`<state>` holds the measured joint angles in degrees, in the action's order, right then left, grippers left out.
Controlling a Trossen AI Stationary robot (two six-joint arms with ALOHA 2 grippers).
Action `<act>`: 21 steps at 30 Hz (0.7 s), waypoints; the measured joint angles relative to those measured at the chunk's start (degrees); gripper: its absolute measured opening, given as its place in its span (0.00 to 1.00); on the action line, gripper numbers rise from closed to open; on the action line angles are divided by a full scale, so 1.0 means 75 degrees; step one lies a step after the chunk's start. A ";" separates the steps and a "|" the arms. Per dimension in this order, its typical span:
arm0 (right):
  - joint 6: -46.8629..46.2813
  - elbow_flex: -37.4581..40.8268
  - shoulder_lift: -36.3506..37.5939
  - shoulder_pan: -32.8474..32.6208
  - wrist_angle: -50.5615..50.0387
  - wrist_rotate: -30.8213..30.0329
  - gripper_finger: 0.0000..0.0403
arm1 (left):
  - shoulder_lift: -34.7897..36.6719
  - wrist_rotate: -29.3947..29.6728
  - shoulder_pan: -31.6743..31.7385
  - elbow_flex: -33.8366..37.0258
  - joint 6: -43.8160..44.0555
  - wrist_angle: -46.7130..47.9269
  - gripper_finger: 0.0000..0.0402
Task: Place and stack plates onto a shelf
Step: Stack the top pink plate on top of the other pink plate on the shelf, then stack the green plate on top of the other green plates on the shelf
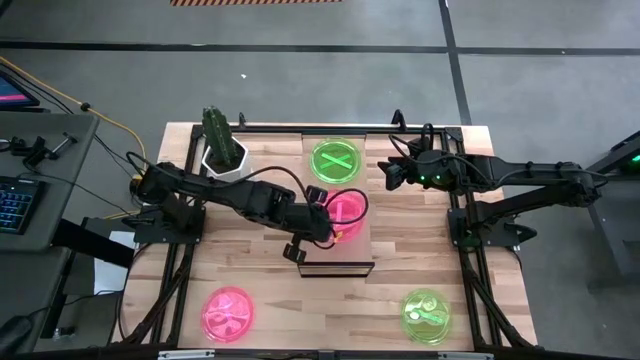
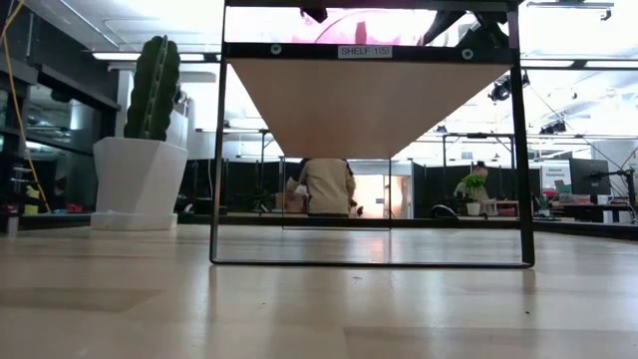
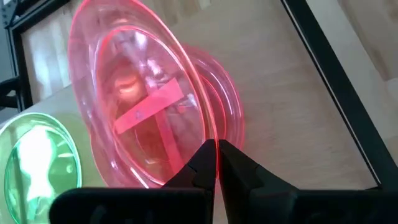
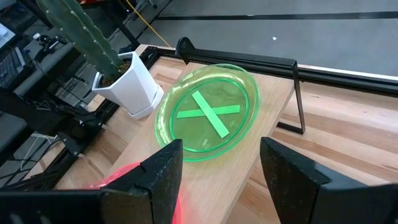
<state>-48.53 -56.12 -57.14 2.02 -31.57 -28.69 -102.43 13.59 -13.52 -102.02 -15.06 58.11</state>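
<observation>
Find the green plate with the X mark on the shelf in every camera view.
High view: green plate at the shelf's far end, beside the cactus pot.
Low view: not visible.
Left wrist view: green plate at the edge, behind the held pink plate.
Right wrist view: centre.
Shared landmark: the cactus pot.

neon green plate (image 1: 337, 160) (cross mark), pink plate (image 1: 347, 210), white pot (image 1: 226, 160)

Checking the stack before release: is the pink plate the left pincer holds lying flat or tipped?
Tipped. The held pink plate leans up off another pink plate on the shelf, its rim pinched in the left pincer.
</observation>
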 joint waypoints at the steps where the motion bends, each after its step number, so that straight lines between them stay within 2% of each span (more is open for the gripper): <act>1: 0.0000 0.0000 0.0000 0.0000 -0.0002 0.0000 0.49 | 0.0000 -0.0001 0.0003 0.0000 0.0051 -0.0035 0.02; 17: -0.0099 0.0000 0.0000 0.0000 -0.0002 0.0023 0.49 | 0.0051 -0.0022 0.0201 -0.0061 0.0603 0.0004 0.33; 19: -0.0117 0.0000 0.0000 0.0000 -0.0002 0.0193 0.49 | 0.0150 -0.0024 0.0262 -0.0128 0.0685 0.0324 0.35; 21: -0.0123 0.0000 0.0003 0.0000 -0.0011 0.0830 0.49 | 0.0392 -0.0115 0.0375 -0.0152 0.1016 0.0449 0.37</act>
<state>-49.45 -56.12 -57.12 2.02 -31.66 -22.46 -99.49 12.72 -10.70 -103.15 -7.43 61.48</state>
